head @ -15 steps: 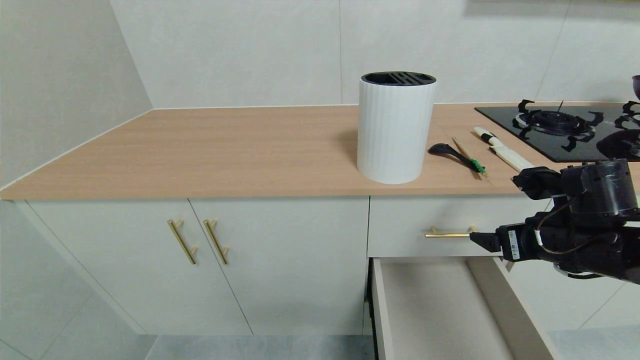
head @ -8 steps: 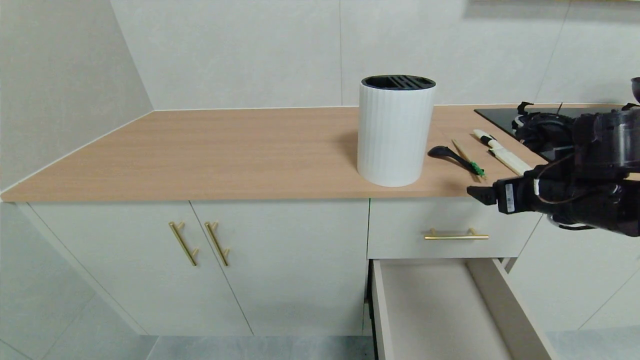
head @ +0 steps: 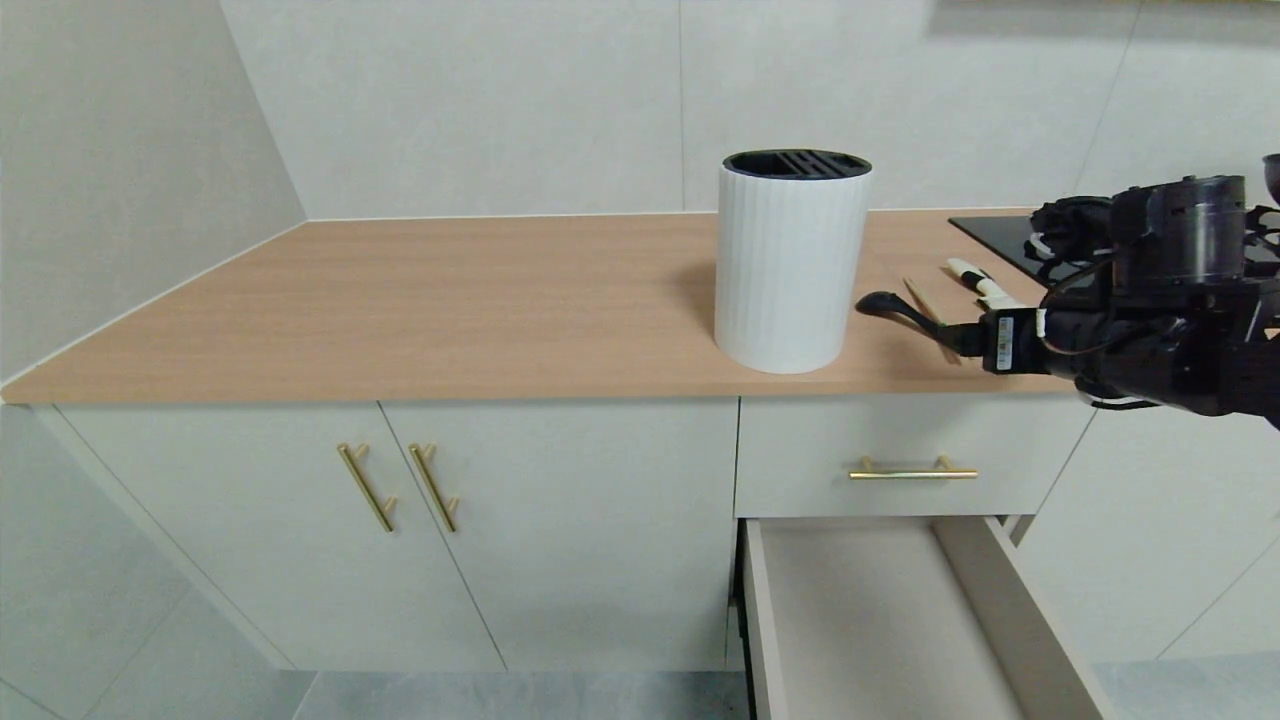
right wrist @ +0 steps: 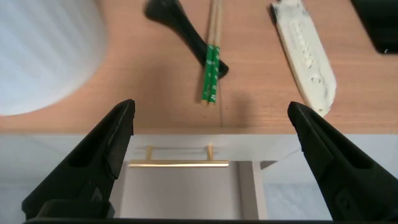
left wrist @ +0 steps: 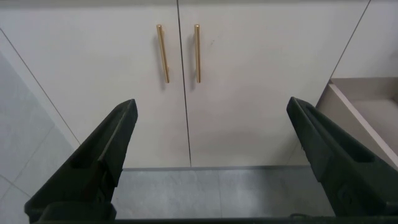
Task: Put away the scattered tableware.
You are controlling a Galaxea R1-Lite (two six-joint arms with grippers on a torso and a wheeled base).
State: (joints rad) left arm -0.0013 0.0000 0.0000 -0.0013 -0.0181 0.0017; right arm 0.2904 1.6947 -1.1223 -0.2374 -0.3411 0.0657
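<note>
Starting left of the white holder [head: 792, 262], our left gripper [left wrist: 211, 107] hangs open, idle, facing the cabinet doors [left wrist: 249, 93]. Right of the holder lie spoon [right wrist: 186, 34], chopsticks [right wrist: 213, 56] and knife [right wrist: 305, 53]; our right gripper [right wrist: 210, 109] hovers spread over them, probably to lift one into the open drawer [head: 860, 600] below.

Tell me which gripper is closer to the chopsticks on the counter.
Right. The right gripper hovers at the front edge of the counter, right by the chopsticks. The left gripper is low, facing the cabinet doors, far off.
</note>
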